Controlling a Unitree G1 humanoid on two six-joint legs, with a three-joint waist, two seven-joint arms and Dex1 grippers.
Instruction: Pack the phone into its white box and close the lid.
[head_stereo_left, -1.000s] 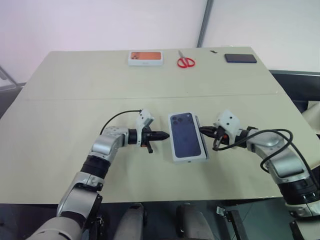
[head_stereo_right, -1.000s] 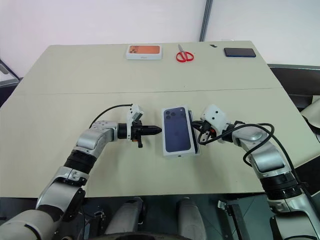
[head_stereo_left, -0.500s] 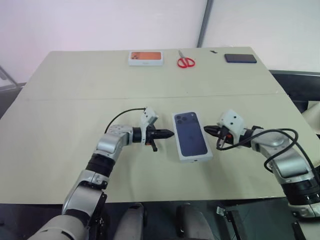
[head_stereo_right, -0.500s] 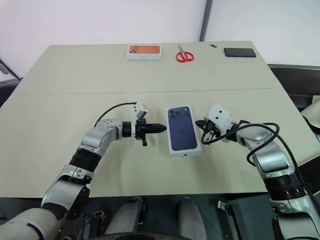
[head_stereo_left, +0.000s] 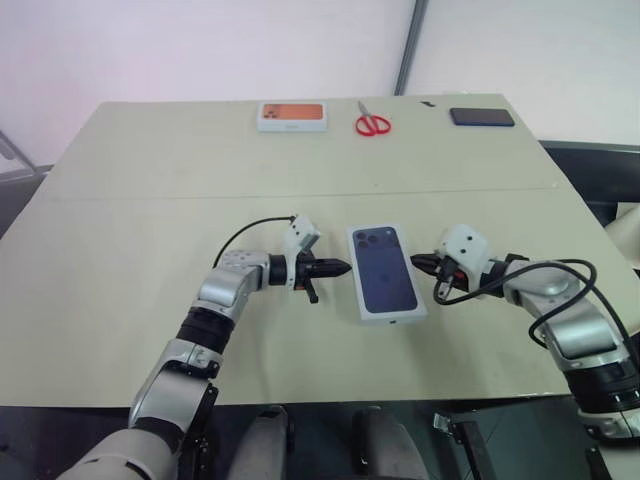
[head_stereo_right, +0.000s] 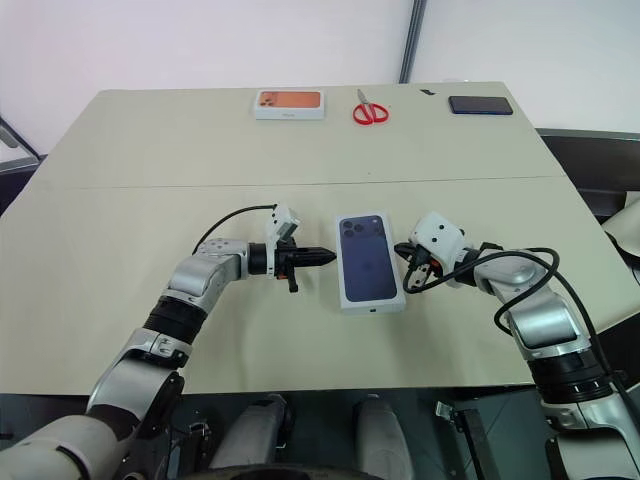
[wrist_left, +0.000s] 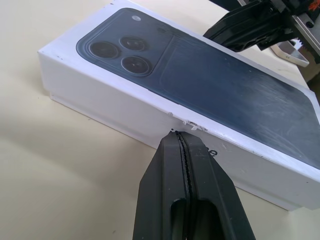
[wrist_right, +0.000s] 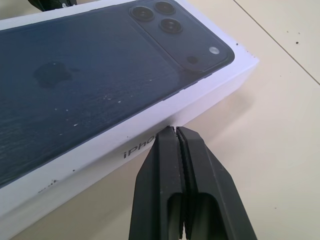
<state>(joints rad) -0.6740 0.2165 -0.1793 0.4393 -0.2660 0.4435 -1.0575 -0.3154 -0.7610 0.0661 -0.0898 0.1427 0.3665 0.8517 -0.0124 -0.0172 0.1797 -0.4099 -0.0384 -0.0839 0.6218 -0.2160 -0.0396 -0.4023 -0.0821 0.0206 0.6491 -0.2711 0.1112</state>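
The lid (head_stereo_left: 385, 272), white with a dark blue phone picture on top, lies flat on the table's near middle and covers the white box below it. The phone is hidden. My left gripper (head_stereo_left: 343, 268) is shut and points level at the lid's left long side. In the left wrist view its tip (wrist_left: 181, 137) touches that white side wall (wrist_left: 125, 100). My right gripper (head_stereo_left: 418, 262) is shut too. Its tip (wrist_right: 174, 131) rests against the opposite side wall (wrist_right: 100, 155), by the printed lettering.
Along the table's far edge lie a white box picturing an orange phone (head_stereo_left: 291, 116), red scissors (head_stereo_left: 372, 123) and a black phone (head_stereo_left: 481, 116). A black cable (head_stereo_left: 560, 275) loops over my right forearm.
The lid has shifted a little to the right and squared up over the box. My left gripper followed it to the right; my right gripper backed off slightly to the right.
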